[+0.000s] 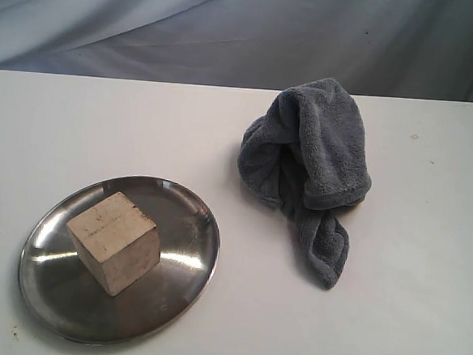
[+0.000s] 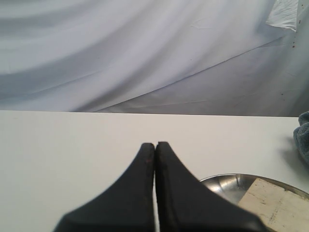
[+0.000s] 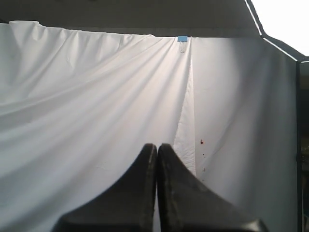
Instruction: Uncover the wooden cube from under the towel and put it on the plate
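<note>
The white table (image 1: pixel 389 318) fills most of the exterior view. In its lower left lies the plate (image 1: pixel 50 282), and the towel (image 1: pixel 319 151) sits crumpled at the upper right, well apart from it. The wooden cube (image 1: pixel 114 240) stands on the plate, fully uncovered (a little left of the dish's centre). The left gripper (image 2: pixel 155 146) and right gripper (image 3: pixel 157 146) both have their jaws pressed together, holding nothing. By my reading the placing step is done, and the next move calls only for arms held clear.
</note>
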Available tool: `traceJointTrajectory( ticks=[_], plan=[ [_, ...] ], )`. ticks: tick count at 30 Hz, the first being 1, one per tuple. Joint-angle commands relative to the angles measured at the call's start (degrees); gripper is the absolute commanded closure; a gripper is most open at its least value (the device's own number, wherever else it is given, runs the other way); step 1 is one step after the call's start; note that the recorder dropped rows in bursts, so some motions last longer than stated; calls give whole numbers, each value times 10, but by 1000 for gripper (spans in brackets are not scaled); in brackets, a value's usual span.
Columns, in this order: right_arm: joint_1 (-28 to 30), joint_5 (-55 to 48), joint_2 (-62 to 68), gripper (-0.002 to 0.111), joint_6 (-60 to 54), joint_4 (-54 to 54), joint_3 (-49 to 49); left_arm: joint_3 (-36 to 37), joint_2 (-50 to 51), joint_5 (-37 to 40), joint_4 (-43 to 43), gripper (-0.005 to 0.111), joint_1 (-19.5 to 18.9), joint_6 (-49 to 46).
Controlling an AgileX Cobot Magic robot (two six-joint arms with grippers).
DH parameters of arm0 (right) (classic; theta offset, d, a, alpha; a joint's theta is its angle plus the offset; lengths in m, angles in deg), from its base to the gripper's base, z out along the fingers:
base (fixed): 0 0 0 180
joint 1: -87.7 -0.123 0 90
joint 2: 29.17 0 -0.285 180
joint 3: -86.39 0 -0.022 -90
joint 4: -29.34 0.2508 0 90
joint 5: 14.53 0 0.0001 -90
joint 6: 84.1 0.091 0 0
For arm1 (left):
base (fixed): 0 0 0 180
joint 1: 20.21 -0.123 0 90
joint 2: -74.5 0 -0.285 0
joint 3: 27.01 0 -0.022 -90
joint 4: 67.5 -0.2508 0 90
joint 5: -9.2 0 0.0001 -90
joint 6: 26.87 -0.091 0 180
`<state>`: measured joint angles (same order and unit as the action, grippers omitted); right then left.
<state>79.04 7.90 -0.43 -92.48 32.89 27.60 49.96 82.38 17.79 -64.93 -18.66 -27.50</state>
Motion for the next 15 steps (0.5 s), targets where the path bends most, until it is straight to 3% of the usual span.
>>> traceJointTrajectory(
  ticks=[1, 15],
  plan=[
    [2, -26, -30, 108, -8, 7, -9, 3, -1, -2, 0, 105, 0, 1],
    [2, -82, -119, 108, -8, 7, -10, 3, -1, -2, 0, 105, 0, 2]
  ],
)
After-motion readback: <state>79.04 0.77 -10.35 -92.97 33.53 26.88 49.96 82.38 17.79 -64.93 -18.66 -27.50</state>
